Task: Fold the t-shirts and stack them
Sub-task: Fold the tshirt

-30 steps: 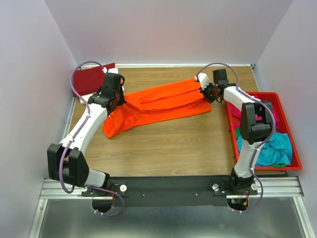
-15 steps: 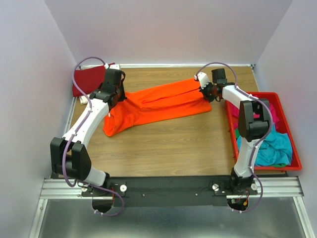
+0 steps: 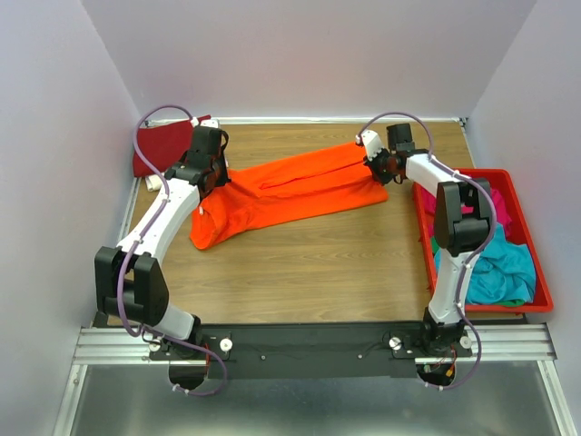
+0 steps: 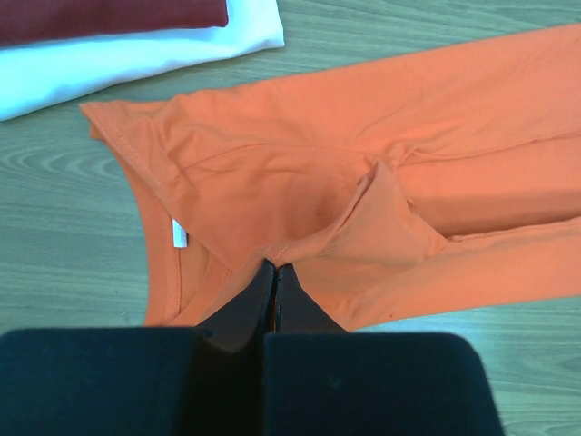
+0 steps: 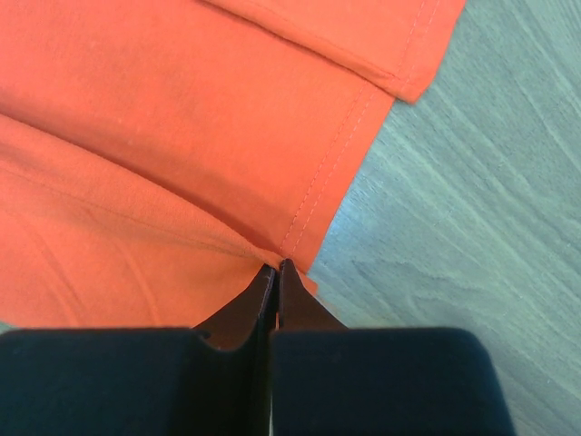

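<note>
Keeps the left arm (image 3: pixel 159 222) almost where it was a second ago. Swings the right arm (image 3: pixel 454 218) elbow slightly inward. Leaves the orange t-shirt (image 3: pixel 290 191) almost where it was, with the left end tugged a touch further out. Notes no other change.

Carries everything on the wooden desk (image 3: pixel 309 263).

Holds the orange t-shirt stretched lengthwise across the far half of the desk, sides already folded in to a long band, collar end at left and hem end at right. Judgement: pulls the band taut from both ends to flatten it before the next crosswise fold.

Places the red tray (image 3: pixel 542 272) at the right edge of the desk. Contains the teal t-shirt (image 3: pixel 495 272) and magenta t-shirt (image 3: pixel 499 204), bunched and unfolded, probably next in line.

Shows the dark red t-shirt (image 4: pixel 109 14) folded on top of the white t-shirt (image 4: pixel 136 54) in the far-left corner, just beside the collar end. Judgement: serves as the stack for the orange one once folded.

Pinches with the left fingers (image 4: pixel 254 300) pressed together on a raised pucker of orange cloth at the near edge, close to the neckline. Pinches with the right fingers (image 5: pixel 257 300) likewise closed on the stitched hem edge, cloth drawn into a small crease at the tips.
</note>
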Tool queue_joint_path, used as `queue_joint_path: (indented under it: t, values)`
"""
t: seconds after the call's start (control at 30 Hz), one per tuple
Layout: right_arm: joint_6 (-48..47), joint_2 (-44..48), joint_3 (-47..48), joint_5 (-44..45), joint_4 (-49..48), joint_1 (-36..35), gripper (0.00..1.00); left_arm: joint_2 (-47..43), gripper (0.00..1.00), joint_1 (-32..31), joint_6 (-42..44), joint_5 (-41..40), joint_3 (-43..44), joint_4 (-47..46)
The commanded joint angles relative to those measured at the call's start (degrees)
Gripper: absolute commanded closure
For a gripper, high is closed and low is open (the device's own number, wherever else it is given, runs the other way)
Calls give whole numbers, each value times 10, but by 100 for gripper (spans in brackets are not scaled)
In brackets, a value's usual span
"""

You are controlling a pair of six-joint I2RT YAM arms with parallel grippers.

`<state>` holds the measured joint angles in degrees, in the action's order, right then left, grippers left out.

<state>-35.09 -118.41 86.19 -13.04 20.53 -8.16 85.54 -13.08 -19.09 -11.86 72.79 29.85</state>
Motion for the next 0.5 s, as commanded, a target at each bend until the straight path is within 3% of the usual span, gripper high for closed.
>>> queue_joint_path:
  t: [0.0,0.2,0.3,0.33,0.37,0.47]
  values:
    - [11,-16,21,13,-6,-3,92,8,100,7,9,10,15,-8]
    - [16,-24,30,17,-7,-5,89,13,100,7,13,11,19,-8]
    - [27,-31,42,26,-8,-6,78,16,100,8,15,11,24,-6]
    - [40,-32,48,32,-8,-8,65,18,100,8,15,12,26,-5]
    - [51,-34,53,32,-11,-8,58,19,100,8,16,12,27,-5]
    - [112,-44,80,83,-30,-10,49,24,100,8,18,13,30,-4]
